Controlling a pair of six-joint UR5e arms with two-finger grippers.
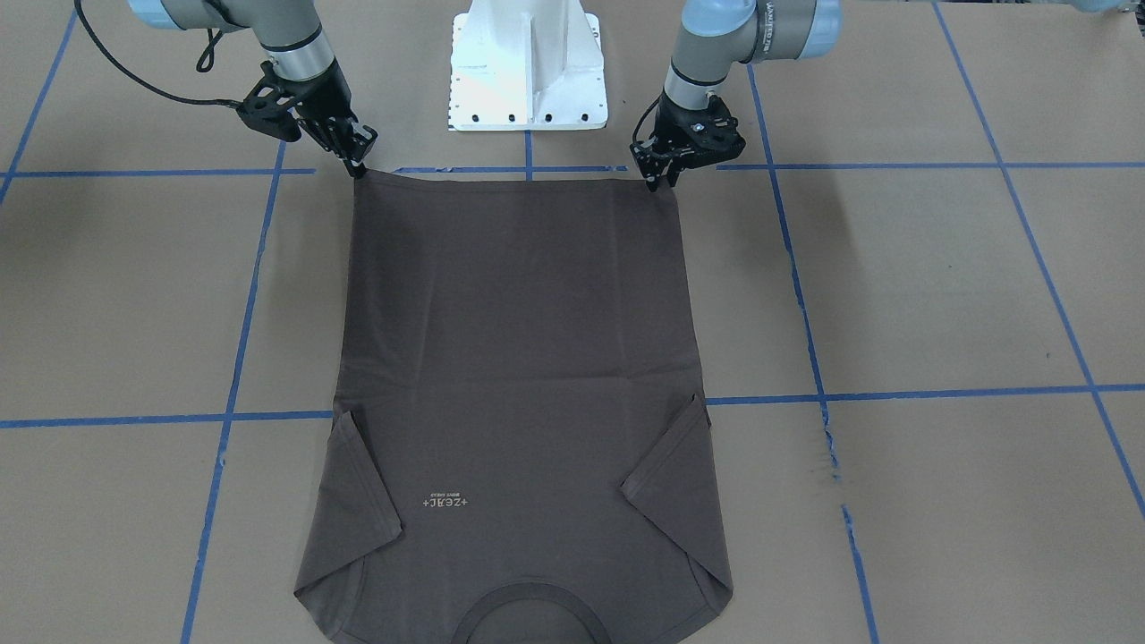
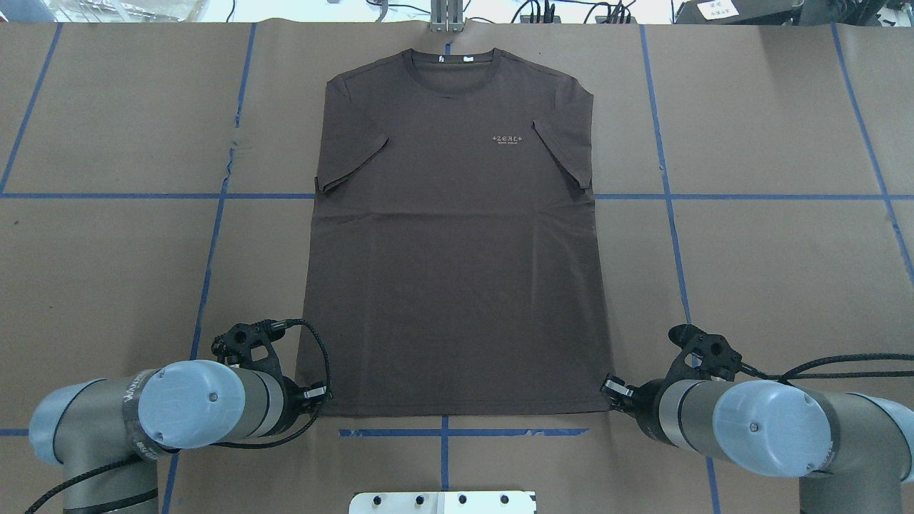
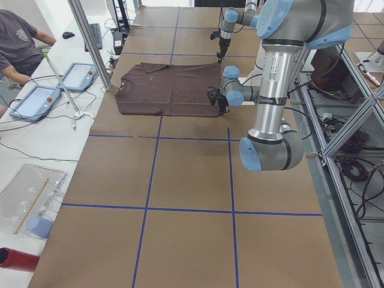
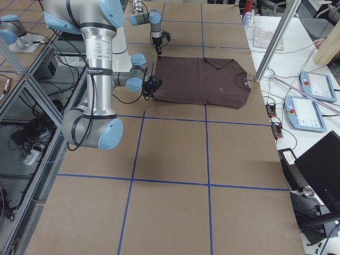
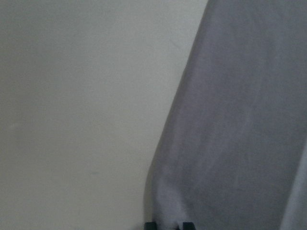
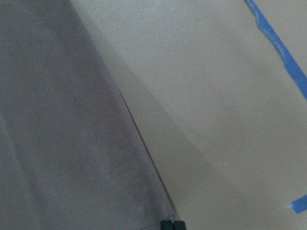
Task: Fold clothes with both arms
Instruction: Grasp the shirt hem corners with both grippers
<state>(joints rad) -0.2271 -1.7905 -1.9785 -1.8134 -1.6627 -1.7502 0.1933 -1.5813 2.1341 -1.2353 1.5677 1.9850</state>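
The dark grey-brown T-shirt lies flat and face up on the brown table. Its collar points away from the robot and both sleeves are folded inward. My left gripper is down at the near hem corner on its side, closing on the cloth. My right gripper is shut on the other near hem corner. In both wrist views the cloth runs down into the black fingertips at the bottom edge.
The white pedestal base stands just behind the hem. Blue tape lines grid the brown table. A person, tablets and a metal post are beyond the table's far edge.
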